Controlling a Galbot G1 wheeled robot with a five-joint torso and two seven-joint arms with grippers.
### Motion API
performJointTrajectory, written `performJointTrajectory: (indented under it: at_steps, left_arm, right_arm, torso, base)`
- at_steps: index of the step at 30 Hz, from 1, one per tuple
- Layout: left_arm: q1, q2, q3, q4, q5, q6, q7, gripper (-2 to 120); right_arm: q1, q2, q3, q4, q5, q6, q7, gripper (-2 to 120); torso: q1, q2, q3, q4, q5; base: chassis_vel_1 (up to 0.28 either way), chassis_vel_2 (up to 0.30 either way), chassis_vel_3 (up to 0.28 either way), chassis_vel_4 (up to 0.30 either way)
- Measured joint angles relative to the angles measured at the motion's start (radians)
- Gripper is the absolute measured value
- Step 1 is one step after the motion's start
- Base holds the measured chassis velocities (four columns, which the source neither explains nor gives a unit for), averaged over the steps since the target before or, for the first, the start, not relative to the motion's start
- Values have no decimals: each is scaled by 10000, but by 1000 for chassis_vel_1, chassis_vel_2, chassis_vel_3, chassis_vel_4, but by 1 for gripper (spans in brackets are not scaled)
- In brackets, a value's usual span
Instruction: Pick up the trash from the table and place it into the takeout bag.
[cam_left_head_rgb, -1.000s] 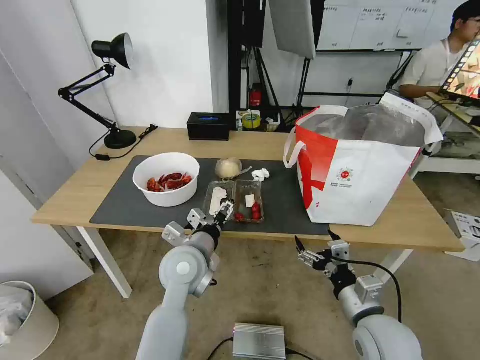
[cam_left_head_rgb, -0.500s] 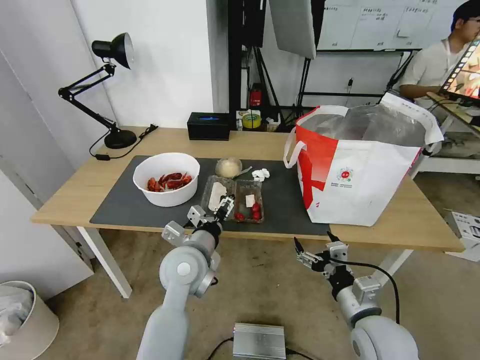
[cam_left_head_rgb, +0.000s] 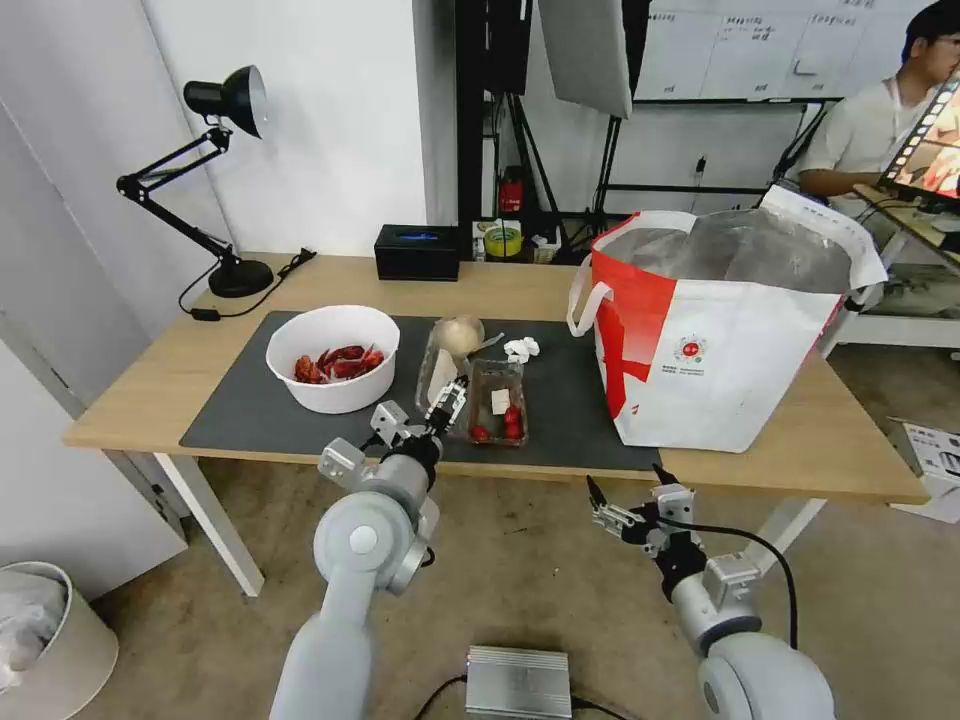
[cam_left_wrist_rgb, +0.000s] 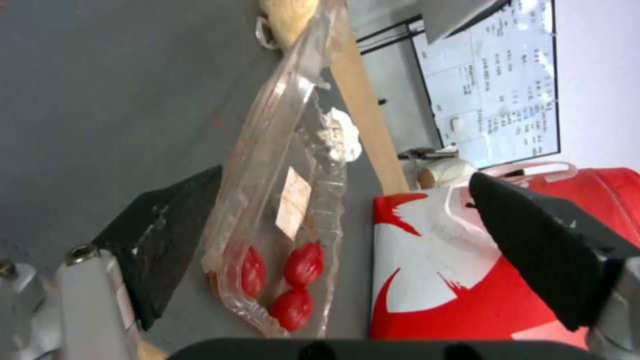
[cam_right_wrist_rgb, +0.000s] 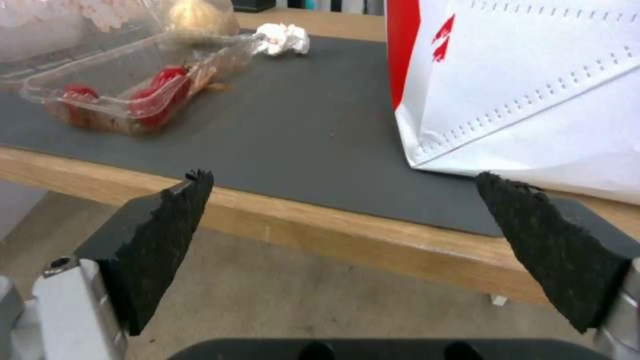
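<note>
One clamshell box (cam_left_head_rgb: 478, 392), lid half up: left gripper (cam_left_head_rgb: 447, 403) spread wide at lid; shut lid before you grip. Right gripper (cam_left_head_rgb: 622, 503) parked agape below worktop (cam_left_head_rgb: 150, 385).

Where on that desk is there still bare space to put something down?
Bare mat lies between the clamshell box and the takeout bag. Bare wood lies between the lamp base and the tissue box. It is crowded around the bowl, cup and tissue.

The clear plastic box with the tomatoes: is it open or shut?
Half open: the clamshell box has its lid half raised, tilted over the tray, beside the left gripper.
</note>
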Motion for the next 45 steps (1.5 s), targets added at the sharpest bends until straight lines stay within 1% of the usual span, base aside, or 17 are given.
performJointTrajectory:
  at_steps: [10, 19, 28, 38, 45]
  left_arm:
    - [-105, 2, 42, 35, 35, -48, 300, 100]
    - [-113, 3, 201, 58, 161, -75, 383, 100]
    - [-308, 8, 404, 202, 128, -74, 434, 100]
    - [-619, 2, 862, 451, 92, -74, 577, 100]
    - [-644, 0, 978, 319, 128, -75, 710, 100]
  right_arm:
    - [-199, 38, 28, 152, -67, 29, -3, 100]
    - [-325, 45, 100, 303, -101, 35, -7, 100]
    - [-665, 231, 115, 510, -327, 38, -11, 100]
    - [-1099, 313, 489, 875, -337, 85, -15, 100]
    - [-1432, 351, 745, 1156, -333, 193, -27, 100]
  torso:
    - [0, 0, 0, 0, 0]
    - [0, 2, 0, 1, 0]
    - [0, 2, 0, 0, 0]
    - [0, 1, -1, -1, 1]
    - [0, 1, -1, 0, 1]
  base:
    - [0, 0, 0, 0]
    - [0, 0, 0, 0]
    - [0, 0, 0, 0]
    - [0, 0, 0, 0]
    - [0, 0, 0, 0]
